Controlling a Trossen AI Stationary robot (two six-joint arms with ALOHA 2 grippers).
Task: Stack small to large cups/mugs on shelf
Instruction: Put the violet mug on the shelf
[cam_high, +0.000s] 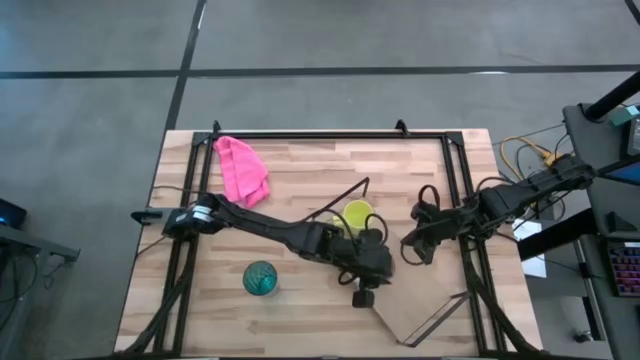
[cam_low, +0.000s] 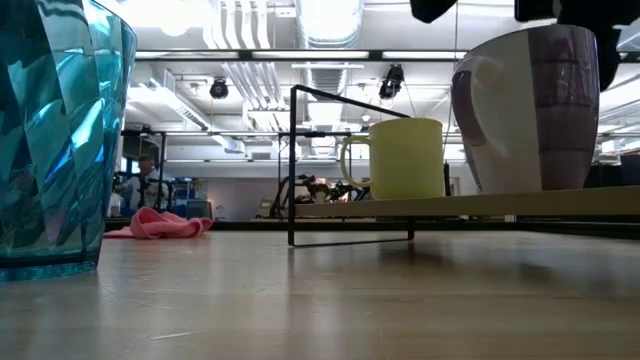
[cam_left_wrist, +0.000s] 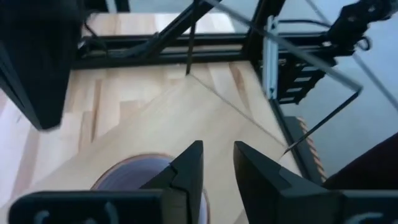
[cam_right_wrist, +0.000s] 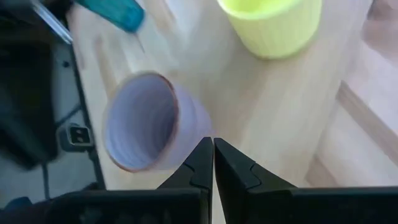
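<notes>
- Two arms meet mid-table in the high view: the left gripper reaches farthest, hanging over the middle of the shelf, right next to the yellow mug. The right gripper sits just beside it. The teal cup stands alone on the table, well apart toward the left, and the pink cloth lies at the far side.
- Low view now: the purple mug stands upright on the shelf, yellow mug upright farther along the same board, teal cup off the board on the table.
- Left wrist view: the left gripper has its fingers parted, holding nothing, and the purple mug's rim lies just below and to one side of them. So the left arm is the nearer one, I reckon.
- Right wrist view: the right gripper has its fingers pressed together, empty, with the purple mug close ahead, mouth open toward the camera, and the yellow mug beyond.
</notes>
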